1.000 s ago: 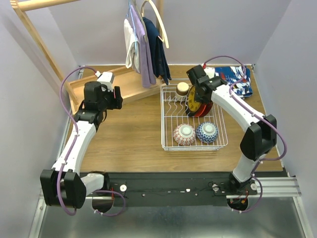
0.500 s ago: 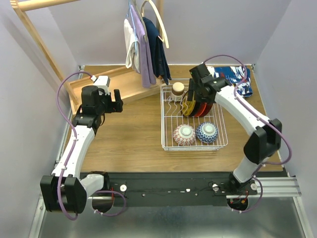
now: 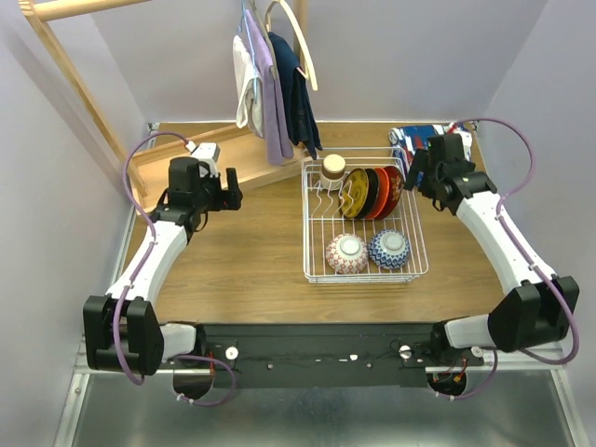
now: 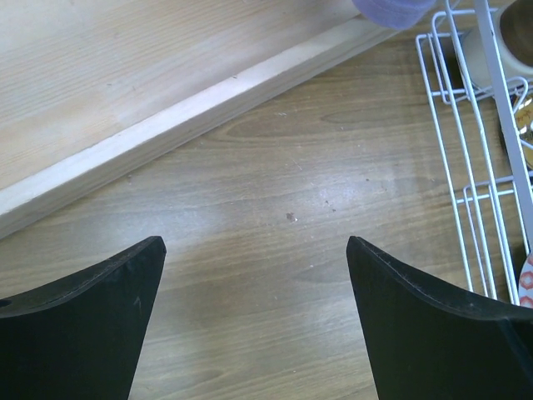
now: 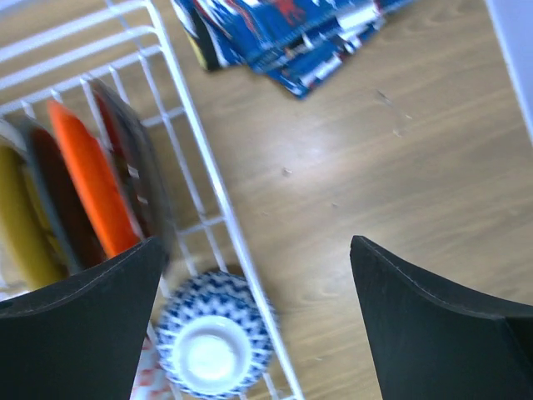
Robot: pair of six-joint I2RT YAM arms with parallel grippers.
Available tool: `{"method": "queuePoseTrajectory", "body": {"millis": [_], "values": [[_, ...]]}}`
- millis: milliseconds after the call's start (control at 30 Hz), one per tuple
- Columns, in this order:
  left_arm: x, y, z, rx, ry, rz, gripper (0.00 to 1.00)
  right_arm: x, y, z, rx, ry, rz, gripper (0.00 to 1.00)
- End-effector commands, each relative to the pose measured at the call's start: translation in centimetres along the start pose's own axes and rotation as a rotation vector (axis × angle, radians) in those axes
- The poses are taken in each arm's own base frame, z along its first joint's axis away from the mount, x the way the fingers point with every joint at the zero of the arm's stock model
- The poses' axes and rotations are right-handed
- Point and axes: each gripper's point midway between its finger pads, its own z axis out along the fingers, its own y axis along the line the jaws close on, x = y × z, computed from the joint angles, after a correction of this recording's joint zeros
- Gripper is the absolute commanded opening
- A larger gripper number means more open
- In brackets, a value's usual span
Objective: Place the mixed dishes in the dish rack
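The white wire dish rack (image 3: pixel 305 233) sits mid-table. Four plates stand on edge in its tines: yellow-patterned (image 3: pixel 354 194), dark, orange (image 3: pixel 380 191) and red. A grey-beige cup (image 3: pixel 332 169) stands at the rack's back left. Upside down at its front lie a pink bowl (image 3: pixel 346 251) and a blue bowl (image 3: pixel 388 248). My right gripper (image 3: pixel 416 173) hangs open and empty just right of the rack. In the right wrist view the right gripper (image 5: pixel 256 242) straddles the rack's right wall (image 5: pixel 216 208), above the blue bowl (image 5: pixel 212 350) and beside the orange plate (image 5: pixel 92 192). My left gripper (image 3: pixel 228 186) is open over bare wood left of the rack.
A blue-red patterned cloth (image 3: pixel 421 138) lies at the back right, behind my right gripper. The wooden frame's base (image 3: pixel 251 158) runs along the back left, with clothes on hangers (image 3: pixel 275 84) above it. In the left wrist view the frame's board (image 4: pixel 166 108) lies ahead and the rack's wires (image 4: pixel 466 167) to the right.
My right gripper opened, let go of the plate it held in the rack, and drew back to the right. My left gripper opened wider and shifted slightly right.
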Motion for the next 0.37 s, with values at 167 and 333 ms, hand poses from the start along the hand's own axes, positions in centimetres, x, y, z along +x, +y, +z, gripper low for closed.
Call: {"method": "queuePoseTrajectory", "body": {"millis": [167,333], "values": [[0.9,-1.2,2.3,0.025,0.029,0.135,0.99,1.5,-5.9,-2.5,0.128,-0.133,-0.083,1.00],[0.8,-1.5,3.3,0.000,0.053,0.175,0.99,3.8,-7.9,-2.6,0.127,-0.094,-0.038,1.00]]}}
